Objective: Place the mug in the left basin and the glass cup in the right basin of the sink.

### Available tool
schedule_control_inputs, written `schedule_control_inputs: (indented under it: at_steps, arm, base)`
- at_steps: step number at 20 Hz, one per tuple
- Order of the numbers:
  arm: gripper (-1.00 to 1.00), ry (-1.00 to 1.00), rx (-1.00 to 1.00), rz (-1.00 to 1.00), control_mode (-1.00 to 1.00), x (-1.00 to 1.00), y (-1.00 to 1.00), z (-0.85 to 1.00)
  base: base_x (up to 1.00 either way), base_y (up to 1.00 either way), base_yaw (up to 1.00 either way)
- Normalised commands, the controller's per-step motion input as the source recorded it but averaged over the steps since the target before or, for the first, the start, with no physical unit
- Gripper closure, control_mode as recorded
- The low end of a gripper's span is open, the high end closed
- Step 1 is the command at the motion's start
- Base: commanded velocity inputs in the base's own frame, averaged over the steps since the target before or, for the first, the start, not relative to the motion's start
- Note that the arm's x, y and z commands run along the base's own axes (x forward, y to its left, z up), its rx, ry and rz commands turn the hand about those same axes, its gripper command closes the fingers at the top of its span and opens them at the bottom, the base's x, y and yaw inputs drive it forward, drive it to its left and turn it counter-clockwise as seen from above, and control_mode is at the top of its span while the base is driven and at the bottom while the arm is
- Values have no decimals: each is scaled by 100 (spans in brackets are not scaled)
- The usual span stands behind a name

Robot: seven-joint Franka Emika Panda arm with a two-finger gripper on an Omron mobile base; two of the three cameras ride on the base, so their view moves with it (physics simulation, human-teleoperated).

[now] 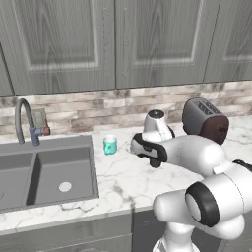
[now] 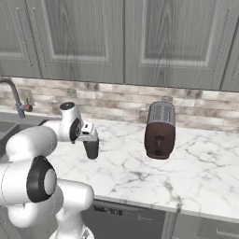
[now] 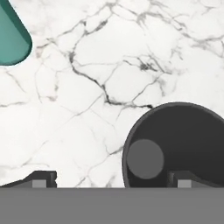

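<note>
The mug (image 1: 110, 144), teal with a white upper band, stands on the marble counter just right of the sink (image 1: 93, 170); in the hand view its teal side (image 3: 11, 37) shows at the top left. The glass cup (image 2: 91, 149), a dark tumbler, stands upright on the counter further right. In the hand view I look down into the glass cup (image 3: 175, 140). My gripper (image 3: 111, 180) hangs open right above it, one fingertip (image 3: 181, 179) over its inside and the other outside its rim. The gripper (image 2: 89, 139) sits at the cup's top.
A dark toaster (image 1: 204, 120) stands at the back right near the tiled wall, also seen as the toaster (image 2: 160, 130). The curved faucet (image 1: 22, 120) rises behind the sink's two basins. Grey cabinets hang overhead. Open marble lies between the mug and the counter's front edge.
</note>
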Motion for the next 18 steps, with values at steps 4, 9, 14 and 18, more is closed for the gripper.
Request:
schedule_control_inputs:
  at_steps: [4, 9, 14, 18]
  arm:
    - [-100, 1, 0, 0, -100, 17, 0, -24]
    - [100, 0, 0, 0, -100, 3, 13, -24]
    - [100, 0, 0, 0, -100, 0, 15, -8]
    - [100, 0, 0, 0, -100, 0, 3, 0]
  base:
    - [0, 0, 0]
    - [0, 0, 0]
    - [0, 0, 0]
    - [0, 0, 0]
